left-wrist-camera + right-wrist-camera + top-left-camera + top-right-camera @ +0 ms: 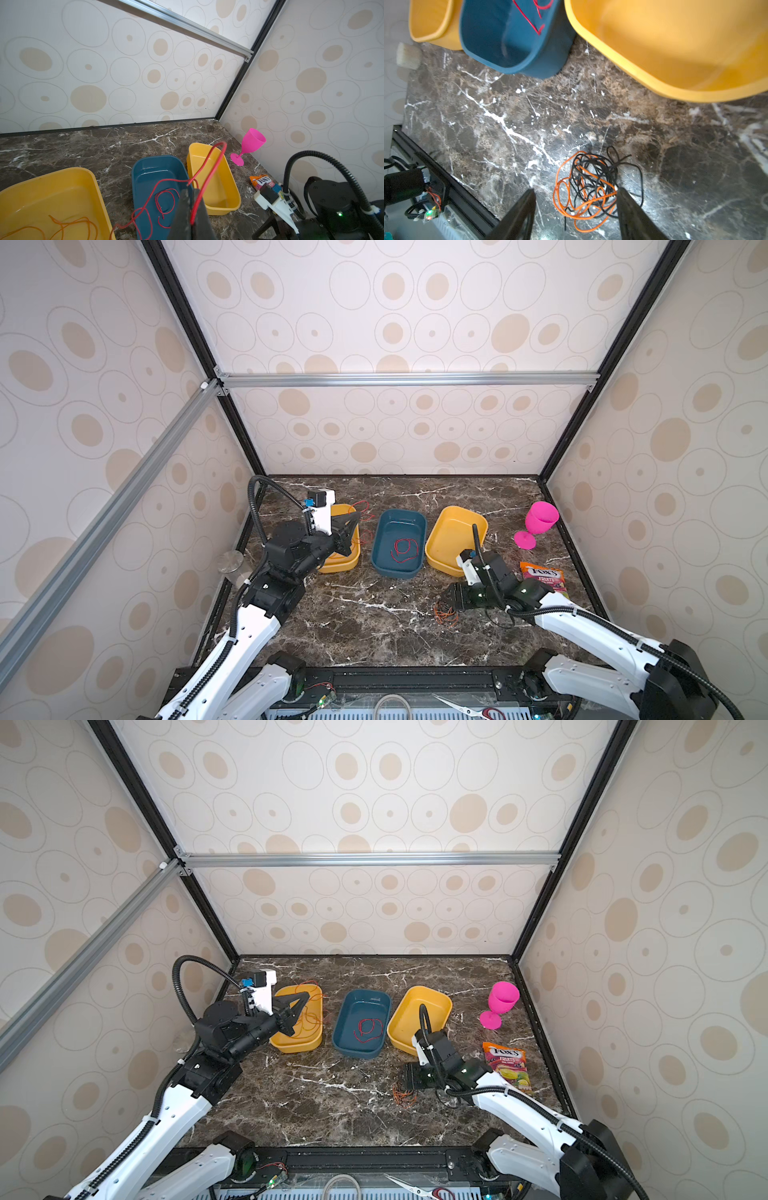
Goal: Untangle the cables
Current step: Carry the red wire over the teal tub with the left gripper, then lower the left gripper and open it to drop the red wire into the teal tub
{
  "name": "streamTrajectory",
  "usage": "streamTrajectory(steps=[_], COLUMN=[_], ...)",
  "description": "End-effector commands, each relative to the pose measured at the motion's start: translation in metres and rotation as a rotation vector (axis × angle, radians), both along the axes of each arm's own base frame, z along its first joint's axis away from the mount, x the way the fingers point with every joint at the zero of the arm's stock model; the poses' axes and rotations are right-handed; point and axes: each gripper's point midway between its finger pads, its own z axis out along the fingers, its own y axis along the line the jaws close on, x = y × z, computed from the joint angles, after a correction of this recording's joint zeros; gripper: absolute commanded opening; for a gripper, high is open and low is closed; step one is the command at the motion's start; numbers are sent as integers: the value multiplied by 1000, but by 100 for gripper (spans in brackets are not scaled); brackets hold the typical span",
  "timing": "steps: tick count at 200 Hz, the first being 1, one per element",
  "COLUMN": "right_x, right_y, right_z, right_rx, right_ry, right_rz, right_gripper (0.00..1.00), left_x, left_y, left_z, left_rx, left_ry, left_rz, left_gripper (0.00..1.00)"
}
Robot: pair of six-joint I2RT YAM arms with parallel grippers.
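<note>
My left gripper (190, 190) is shut on a red cable (207, 164). It holds the cable up over the gap between the left yellow tray (332, 568) and the blue tray (399, 572). The strand arcs above the jaws and trails down in loops (362, 508). Another red cable (403, 549) lies coiled in the blue tray. An orange cable (68, 226) lies in the left yellow tray. On the table in front of the right yellow tray (453, 522) sits a tangle of orange and black cables (589, 187). My right gripper (576, 189) stands open astride the tangle, low over it.
A pink goblet (538, 522) stands at the back right, and a candy bag (542, 576) lies beside my right arm. A glass jar (230, 564) sits at the table's left edge. Scissors (461, 709) lie in front of the front rail.
</note>
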Motion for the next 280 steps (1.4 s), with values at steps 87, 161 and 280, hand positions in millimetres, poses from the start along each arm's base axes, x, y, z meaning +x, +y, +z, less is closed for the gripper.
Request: streamTrajectory(steps=[87,161,280], right_x=[12,12,8], right_y=[11,1,-12], right_z=[29,18,-1], right_rx=[29,-7,-24], right_ry=[-59,-46,-24], right_rz=[32,2,-28], right_gripper=[63,64,64], left_x=[15,73,139], left_y=[-37,-70,-102], left_z=[-22,-66,-166], left_rx=[-40,27,174], left_ry=[35,121,335], left_rz=[-155,-148,-83], left_gripper=[0,0,7])
